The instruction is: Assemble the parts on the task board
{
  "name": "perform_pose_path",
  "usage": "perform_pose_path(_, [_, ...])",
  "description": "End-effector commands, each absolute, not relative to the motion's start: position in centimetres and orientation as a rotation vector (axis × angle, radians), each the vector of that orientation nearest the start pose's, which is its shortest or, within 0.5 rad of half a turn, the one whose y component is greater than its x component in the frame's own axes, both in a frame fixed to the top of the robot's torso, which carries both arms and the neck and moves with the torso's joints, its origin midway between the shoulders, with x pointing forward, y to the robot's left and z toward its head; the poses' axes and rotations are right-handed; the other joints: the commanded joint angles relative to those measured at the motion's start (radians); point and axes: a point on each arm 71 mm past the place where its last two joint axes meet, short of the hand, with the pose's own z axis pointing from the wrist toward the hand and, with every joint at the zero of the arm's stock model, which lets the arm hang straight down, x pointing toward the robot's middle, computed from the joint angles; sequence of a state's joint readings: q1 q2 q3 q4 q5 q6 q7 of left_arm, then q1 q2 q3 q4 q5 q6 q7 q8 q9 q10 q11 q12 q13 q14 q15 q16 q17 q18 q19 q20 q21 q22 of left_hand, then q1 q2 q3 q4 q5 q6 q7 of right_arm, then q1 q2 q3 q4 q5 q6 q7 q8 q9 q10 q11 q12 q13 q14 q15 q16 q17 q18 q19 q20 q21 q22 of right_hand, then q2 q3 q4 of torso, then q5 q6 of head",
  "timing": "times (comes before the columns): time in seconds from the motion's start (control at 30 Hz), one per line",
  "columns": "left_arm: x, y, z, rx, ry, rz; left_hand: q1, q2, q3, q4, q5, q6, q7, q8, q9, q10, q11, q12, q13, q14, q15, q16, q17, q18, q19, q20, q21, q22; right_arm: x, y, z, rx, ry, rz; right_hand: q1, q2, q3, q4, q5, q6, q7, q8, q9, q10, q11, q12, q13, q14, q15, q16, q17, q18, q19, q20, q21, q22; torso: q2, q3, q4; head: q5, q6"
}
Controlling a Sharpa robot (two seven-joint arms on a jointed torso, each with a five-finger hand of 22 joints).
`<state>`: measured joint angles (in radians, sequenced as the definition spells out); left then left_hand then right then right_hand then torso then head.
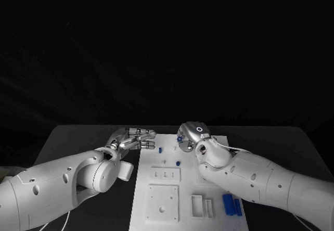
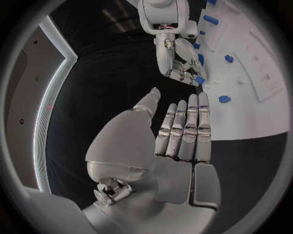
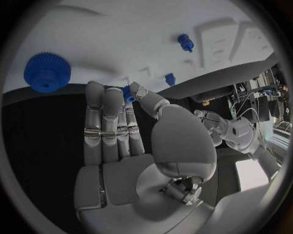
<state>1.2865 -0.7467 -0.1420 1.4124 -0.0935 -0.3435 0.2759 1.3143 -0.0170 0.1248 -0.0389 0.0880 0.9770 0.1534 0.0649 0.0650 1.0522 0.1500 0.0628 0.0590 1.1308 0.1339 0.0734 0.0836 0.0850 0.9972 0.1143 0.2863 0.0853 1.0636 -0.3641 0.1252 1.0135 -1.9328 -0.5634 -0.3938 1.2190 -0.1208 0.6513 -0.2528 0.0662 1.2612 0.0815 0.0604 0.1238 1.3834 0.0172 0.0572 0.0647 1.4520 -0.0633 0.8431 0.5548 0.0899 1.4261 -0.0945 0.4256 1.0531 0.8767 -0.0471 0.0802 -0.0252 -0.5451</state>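
The white task board (image 1: 189,218) lies in the middle of the black table. My right hand (image 1: 189,136) hovers over the board's far end and pinches a small blue part (image 3: 127,92) between thumb and fingertips; the same part (image 2: 199,79) shows at that hand's fingertips (image 2: 183,70) in the left wrist view. My left hand (image 1: 135,137) is just off the board's far left corner, its fingers (image 2: 186,129) straight and side by side, holding nothing. A blue gear (image 3: 47,72) and two small blue pegs (image 3: 185,42) (image 3: 170,78) are on the board.
Two blue cylinders (image 1: 231,204) lie at the board's near right, beside white raised blocks (image 1: 201,204). A square white plate (image 1: 162,201) sits at the near left of the board. Small blue pieces (image 1: 177,162) stand mid-board.
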Motion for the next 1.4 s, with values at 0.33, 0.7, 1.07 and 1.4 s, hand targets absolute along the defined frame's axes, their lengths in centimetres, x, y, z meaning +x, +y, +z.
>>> perform_pose_path(0.33, [51.19,19.04,-18.3,-1.007,1.57,-1.398,0.003,0.001,0.002,-0.005,0.003,-0.001,0.006,-0.002,0.0,-0.008,0.003,-0.002,0.001,-0.006,-0.003,0.003,0.001,0.014,0.0,0.001,0.005,-0.001,55.44,-10.47,-21.35,-0.098,1.317,0.339,0.004,0.015,0.002,0.0,0.005,0.016,-0.01,0.004,0.018,0.012,-0.007,0.002,0.002,-0.001,-0.006,-0.007,0.001,0.01,0.013,0.002,-0.016,0.013,0.005,-0.0006,0.0032,0.006,0.0])
perform_pose_path(0.7, [51.16,18.97,-18.29,-1.005,1.572,-1.399,0.003,0.001,0.002,-0.005,0.003,-0.001,0.006,-0.002,0.0,-0.008,0.003,-0.002,0.001,-0.006,-0.003,0.003,0.001,0.014,0.0,0.001,0.005,-0.001,55.67,-10.42,-21.59,-0.096,1.325,0.334,0.004,0.016,0.0,0.001,0.007,0.015,-0.01,0.004,0.018,0.011,-0.007,0.002,0.002,-0.001,-0.006,-0.007,0.0,0.01,0.015,0.002,-0.025,0.02,0.007,-0.0029,0.004,0.011,0.0])
perform_pose_path(1.07, [51.16,18.87,-18.27,-1.004,1.573,-1.4,0.003,0.002,0.002,-0.008,0.002,-0.002,0.006,-0.002,0.001,-0.008,0.003,-0.001,0.002,-0.006,-0.003,0.003,0.001,0.014,-0.001,0.002,0.008,-0.003,55.94,-10.56,-21.89,-0.096,1.338,0.327,0.004,0.016,-0.004,0.001,0.009,0.014,-0.009,0.003,0.017,0.009,-0.007,0.002,0.001,-0.001,-0.005,-0.008,0.0,0.01,0.018,0.002,-0.034,0.027,0.009,-0.0027,0.0029,0.014,-0.002])
perform_pose_path(1.4, [51.17,18.79,-18.25,-1.002,1.574,-1.401,0.003,0.002,0.002,-0.008,0.002,-0.002,0.006,-0.002,0.001,-0.008,0.003,-0.001,0.002,-0.006,-0.003,0.003,0.001,0.014,-0.001,0.002,0.008,-0.003,55.98,-10.3,-22.02,-0.098,1.35,0.339,0.006,0.018,-0.013,0.003,0.007,0.012,-0.008,0.004,0.017,0.007,-0.006,0.002,0.001,-0.002,-0.005,-0.009,0.0,0.009,0.022,0.003,-0.045,0.034,0.009,-0.0043,0.003,0.015,-0.002])
